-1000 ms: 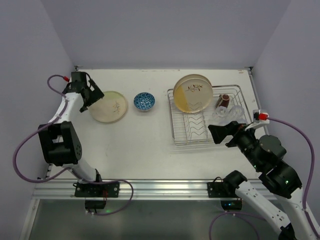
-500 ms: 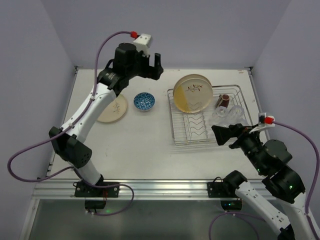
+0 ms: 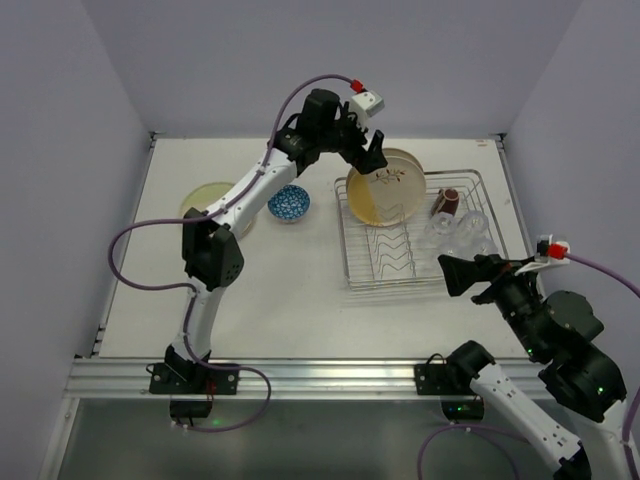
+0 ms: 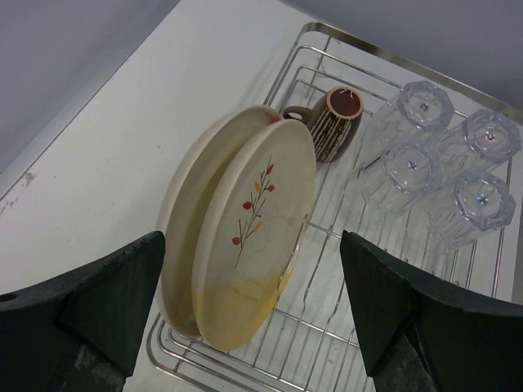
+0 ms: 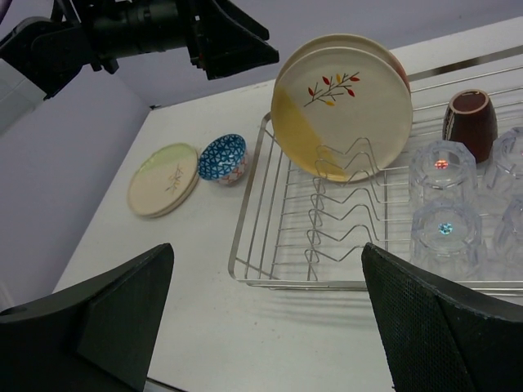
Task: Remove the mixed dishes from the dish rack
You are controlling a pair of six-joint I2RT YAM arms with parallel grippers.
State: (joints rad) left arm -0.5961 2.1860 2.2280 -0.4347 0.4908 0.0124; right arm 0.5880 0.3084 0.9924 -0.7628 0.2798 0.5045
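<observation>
The dish rack (image 3: 346, 240) stands at the right of the table. Two cream plates (image 3: 385, 185) stand upright at its left end, the front one with a sprig mark (image 4: 253, 204). To the right of them lies a brown mug (image 4: 335, 122), beside several upturned clear tumblers (image 4: 445, 163). My left gripper (image 3: 368, 150) hovers open above the plates, its fingers (image 4: 114, 302) wide on either side and touching nothing. My right gripper (image 3: 465, 278) hangs open and empty over the table, short of the rack's near rim (image 5: 245, 237). The blue-patterned bowl (image 3: 288, 203) sits on the table left of the rack.
A low stack of cream plates (image 5: 163, 178) lies flat at the far left, partly hidden by my left arm in the top view. Zigzag dividers (image 5: 343, 204) fill the rack's bare front half. Walls close in the table at the back and both sides.
My left arm has swung from the flat plates at the far left across to above the rack's upright plates. My right gripper has drifted slightly right and nearer.
</observation>
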